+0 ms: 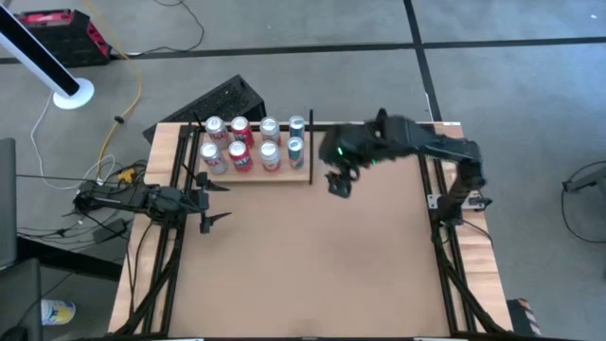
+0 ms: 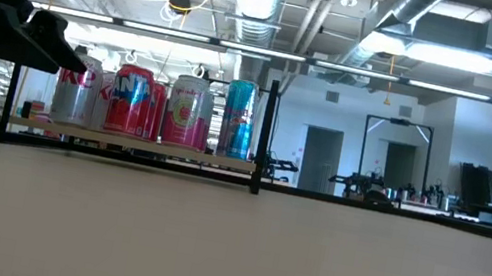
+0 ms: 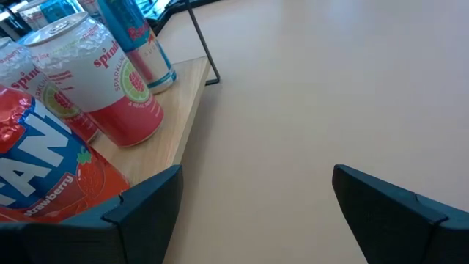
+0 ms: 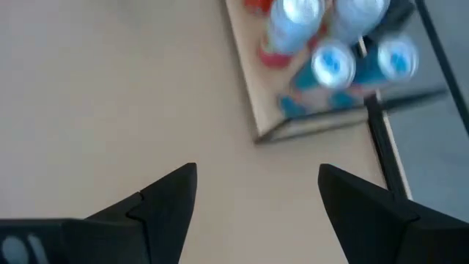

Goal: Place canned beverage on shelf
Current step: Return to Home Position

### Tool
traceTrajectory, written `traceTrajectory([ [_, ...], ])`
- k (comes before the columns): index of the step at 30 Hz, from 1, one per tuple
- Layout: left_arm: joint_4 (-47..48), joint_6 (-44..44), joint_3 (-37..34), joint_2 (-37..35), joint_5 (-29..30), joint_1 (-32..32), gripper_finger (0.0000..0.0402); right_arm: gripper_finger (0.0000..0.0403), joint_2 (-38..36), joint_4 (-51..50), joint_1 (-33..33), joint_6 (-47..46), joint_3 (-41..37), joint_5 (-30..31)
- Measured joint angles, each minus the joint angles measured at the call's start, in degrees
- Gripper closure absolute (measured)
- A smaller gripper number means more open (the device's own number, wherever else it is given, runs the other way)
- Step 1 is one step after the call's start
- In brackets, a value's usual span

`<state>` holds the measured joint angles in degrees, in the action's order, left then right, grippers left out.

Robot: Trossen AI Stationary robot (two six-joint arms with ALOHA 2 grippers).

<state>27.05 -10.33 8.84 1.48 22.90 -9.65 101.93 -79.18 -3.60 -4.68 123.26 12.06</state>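
Several beverage cans (image 1: 241, 144) stand upright on their bases on the pale wooden shelf (image 1: 284, 176) at the table's far left; red, pink and blue ones show in the low view (image 2: 155, 105). A thin black upright (image 2: 265, 136) marks the shelf's right end. My right gripper (image 1: 339, 185) hangs open and empty above the table, just right of the shelf; its wrist view looks down on the blue cans (image 4: 366, 62). My left gripper (image 1: 218, 202) rests open near the left edge, in front of the shelf, with a strawberry can (image 3: 44, 176) close before it.
The brown tabletop (image 1: 312, 265) spreads bare in front and to the right of the shelf. Black frame rails (image 1: 445, 246) run along both sides. A dark crate (image 1: 227, 99) sits on the floor behind the shelf, beside cables.
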Motion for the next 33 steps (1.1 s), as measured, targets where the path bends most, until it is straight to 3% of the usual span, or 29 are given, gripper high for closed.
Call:
traceTrajectory([
  [6, 0.0, 0.0, 0.0, 0.0, 0.0, 0.0, 0.0065, 0.0108, -19.1, 19.6, 5.9, -8.5, -35.1, 16.2],
  [11, 0.0, 0.0, 0.0, 0.0, 0.0, 0.0, 0.0065, 0.0115, -33.7, 43.6, 4.6, -9.1, -63.3, 7.2],
  [16, 0.0, 0.0, 0.0, 0.0, 0.0, 0.0, 0.0065, 0.0155, -46.2, 69.5, 2.9, -2.1, -82.3, 0.1],
  [20, 0.0, 0.0, 0.0, 0.0, 0.0, 0.0, 0.0065, 0.0237, -54.5, 82.7, 1.3, 2.9, -92.8, -4.1],
  [25, 0.0, 0.0, 0.0, 0.0, 0.0, 0.0, 0.0065, 0.037, -62.2, 89.3, -0.5, 7.2, -99.5, -7.4],
  [29, 0.0, 0.0, 0.0, 0.0, 0.0, 0.0, 0.0065, 0.0381, -65.7, 94.3, -1.3, 8.2, -102.8, -12.7],
  [33, 0.0, 0.0, 0.0, 0.0, 0.0, 0.0, 0.0065, 0.0382, -68.3, 95.8, -2.2, 8.2, -106.2, -13.5],
])
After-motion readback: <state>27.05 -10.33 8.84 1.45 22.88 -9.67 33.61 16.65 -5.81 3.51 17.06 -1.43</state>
